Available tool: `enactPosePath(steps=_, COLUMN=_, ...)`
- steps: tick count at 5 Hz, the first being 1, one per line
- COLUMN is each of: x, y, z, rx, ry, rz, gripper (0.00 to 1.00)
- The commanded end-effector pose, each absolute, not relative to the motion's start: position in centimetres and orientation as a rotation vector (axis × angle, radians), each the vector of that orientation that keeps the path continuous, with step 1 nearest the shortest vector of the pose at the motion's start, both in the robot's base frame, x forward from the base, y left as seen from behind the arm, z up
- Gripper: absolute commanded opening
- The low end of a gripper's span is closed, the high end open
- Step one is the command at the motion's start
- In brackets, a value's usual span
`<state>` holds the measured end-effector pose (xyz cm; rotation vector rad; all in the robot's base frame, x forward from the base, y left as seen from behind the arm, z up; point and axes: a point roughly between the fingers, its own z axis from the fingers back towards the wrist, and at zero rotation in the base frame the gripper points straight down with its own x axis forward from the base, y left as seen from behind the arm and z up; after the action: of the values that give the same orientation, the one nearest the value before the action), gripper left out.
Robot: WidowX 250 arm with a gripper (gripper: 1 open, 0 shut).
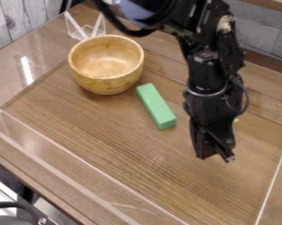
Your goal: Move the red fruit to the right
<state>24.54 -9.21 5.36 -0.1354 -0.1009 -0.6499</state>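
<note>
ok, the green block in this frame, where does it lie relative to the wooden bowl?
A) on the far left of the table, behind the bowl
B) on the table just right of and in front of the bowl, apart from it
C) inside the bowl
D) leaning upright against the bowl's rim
B: the green block lies flat on the table, down-right of the wooden bowl, with a strip of bare wood between them.
</note>
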Motion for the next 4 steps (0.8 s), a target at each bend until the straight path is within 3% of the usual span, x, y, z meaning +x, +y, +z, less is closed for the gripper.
enactPosePath(steps=1, x=26.7, y=-9.6, z=6.1, rx=-0.135, ry=-0.148, rz=-0.700, gripper=0.00)
enactPosePath(steps=4, x=28.3, y=-9.3, z=3.2, rx=-0.137, ry=-0.121, rz=-0.783, gripper=0.00)
